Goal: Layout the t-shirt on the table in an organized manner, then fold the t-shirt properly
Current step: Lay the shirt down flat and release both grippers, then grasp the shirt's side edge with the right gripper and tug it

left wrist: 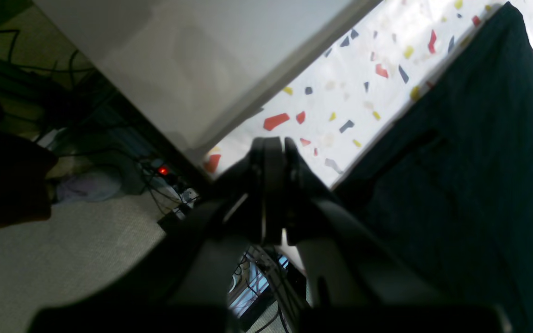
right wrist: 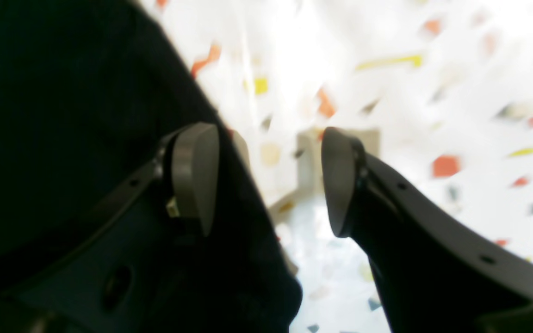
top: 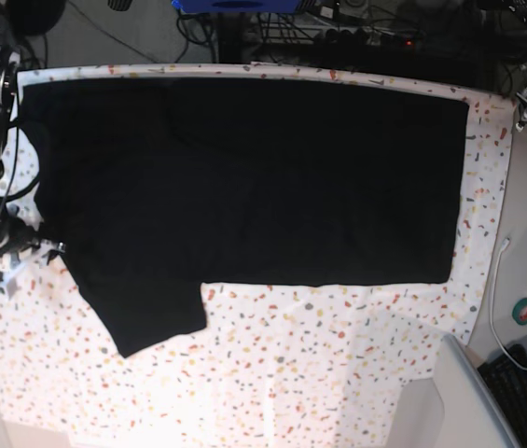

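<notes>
The black t-shirt (top: 244, 177) lies spread flat across the far half of the speckled table (top: 319, 364), with one sleeve (top: 146, 317) reaching toward the near side. My left gripper (left wrist: 273, 144) is shut with nothing between its fingers. It hangs past the table's corner, beside the t-shirt's (left wrist: 470, 162) straight edge. My right gripper (right wrist: 266, 178) is open at the shirt's other end. One of its fingers (right wrist: 197, 175) is over the black cloth (right wrist: 63, 115), the other over the bare table (right wrist: 433, 92). In the base view the right gripper (top: 25, 247) sits by the shirt's left edge.
A plain grey side surface (left wrist: 192, 60) borders the table by my left gripper, with cables and a red light (left wrist: 162, 170) on the floor below. A grey panel (top: 473, 397), a keyboard (top: 520, 387) and a white cable (top: 496, 289) lie at the right.
</notes>
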Motion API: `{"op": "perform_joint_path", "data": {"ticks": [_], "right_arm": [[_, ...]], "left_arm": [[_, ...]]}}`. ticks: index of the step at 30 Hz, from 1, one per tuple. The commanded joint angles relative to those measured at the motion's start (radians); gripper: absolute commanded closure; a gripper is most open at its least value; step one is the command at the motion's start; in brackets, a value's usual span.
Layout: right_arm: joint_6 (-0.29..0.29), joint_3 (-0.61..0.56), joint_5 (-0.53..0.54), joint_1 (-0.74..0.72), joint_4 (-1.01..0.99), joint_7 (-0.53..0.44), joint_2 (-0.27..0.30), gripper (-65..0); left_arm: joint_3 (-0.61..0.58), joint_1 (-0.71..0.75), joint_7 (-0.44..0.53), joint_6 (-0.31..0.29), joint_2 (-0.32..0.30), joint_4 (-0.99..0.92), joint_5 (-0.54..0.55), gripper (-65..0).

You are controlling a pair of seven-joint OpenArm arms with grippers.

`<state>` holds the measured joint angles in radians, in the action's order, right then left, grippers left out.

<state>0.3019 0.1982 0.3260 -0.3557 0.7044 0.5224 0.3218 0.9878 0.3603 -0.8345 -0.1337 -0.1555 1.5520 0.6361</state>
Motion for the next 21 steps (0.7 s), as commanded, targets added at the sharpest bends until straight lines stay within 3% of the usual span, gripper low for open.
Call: {"op": "perform_joint_path", "data": {"ticks": [1, 3, 6, 8, 15, 21], "right_arm": [[0.007, 0.004, 0.003, -0.033, 0.016, -0.023, 0.021, -34.1], [0.009, 0.002, 0.003, -0.033, 0.016, -0.023, 0.02, -34.1], [0.009, -0.049, 0.003, -0.032, 0.016, -0.026, 0.018, -34.1], [0.009, -0.088, 0.005, -0.032, 0.016, -0.028, 0.018, -34.1], [0.003, -0.065, 0.005, 0.01, 0.172, -0.021, 0.018, -34.1], [0.003, -0.067, 0.003, -0.013, 0.037, -0.041, 0.009, -34.1]], "left_arm": [[0.01, 0.003, 0.016, -0.005, -0.019, 0.018, 0.012, 0.0], [0.009, 0.003, 0.016, -0.033, -0.019, 0.018, 0.011, 0.0], [0.009, 0.003, 0.016, -0.143, -0.019, 0.018, 0.003, 0.0], [0.007, 0.001, 0.016, -0.183, -0.019, 0.018, 0.003, 0.0], [0.007, 0.0, 0.016, -0.183, -0.019, 0.011, 0.001, 0.0], [0.007, -0.004, 0.016, -0.183, -0.017, 0.011, 0.001, 0.0]]}}
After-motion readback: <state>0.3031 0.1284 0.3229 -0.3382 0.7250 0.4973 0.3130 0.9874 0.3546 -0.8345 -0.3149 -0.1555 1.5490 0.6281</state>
